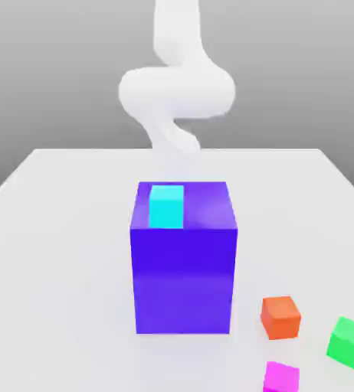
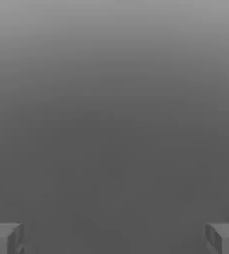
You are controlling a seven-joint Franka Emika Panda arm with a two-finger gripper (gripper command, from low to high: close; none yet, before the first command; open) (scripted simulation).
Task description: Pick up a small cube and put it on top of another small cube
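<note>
In the exterior view, the white arm (image 1: 177, 92) rises behind the big blue-purple block (image 1: 184, 264), at the far side of the white table (image 1: 57, 230). Its upper link drops in from the top of the picture, swells into a broad rounded joint lying crosswise, then narrows and twists down toward the table, where its lower end fades into the white tabletop. The block stands upright near the middle of the table, with a small cyan cube (image 1: 166, 206) resting on its top face, toward the exterior view's left. On the near part of the table, toward the exterior view's right, three small cubes lie apart from each other and from the arm. The small orange cube (image 1: 280, 316) sits nearest the block. The small green cube (image 1: 349, 341) lies further to the exterior view's right, slightly turned. The small magenta cube (image 1: 280, 377) sits nearest the camera, cut by the picture's lower edge. None of them touch.

In the hand view, the gripper (image 2: 114, 238) is spread wide: one grey fingertip (image 2: 5, 238) shows at each lower corner, with plain grey backdrop between them. Nothing sits between the fingertips, so the gripper holds nothing.
</note>
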